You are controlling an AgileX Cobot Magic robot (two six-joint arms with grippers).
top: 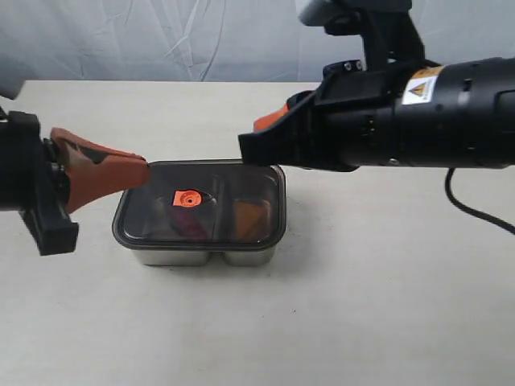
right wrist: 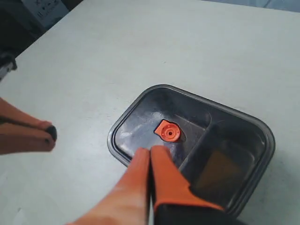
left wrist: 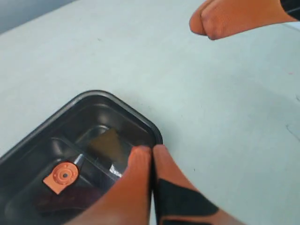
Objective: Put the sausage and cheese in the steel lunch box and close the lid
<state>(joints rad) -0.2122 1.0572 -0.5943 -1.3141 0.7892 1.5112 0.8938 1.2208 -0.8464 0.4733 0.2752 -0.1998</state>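
While closed, left claw (left wrist: 152, 151) over lid (left wrist: 84, 119) corner.

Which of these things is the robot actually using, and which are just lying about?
In the job: steel lunch box, lid, sausage, cheese, left gripper, right gripper.
Just there: black cable, table, backdrop cloth.

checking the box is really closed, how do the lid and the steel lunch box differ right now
The lid is dark and see-through; the steel lunch box is shiny bare metal. The lid lies flat on top; the steel lunch box stands on the table beneath it. The lid carries a small orange valve; the steel lunch box's walls look plain. Both are rectangular with rounded corners.
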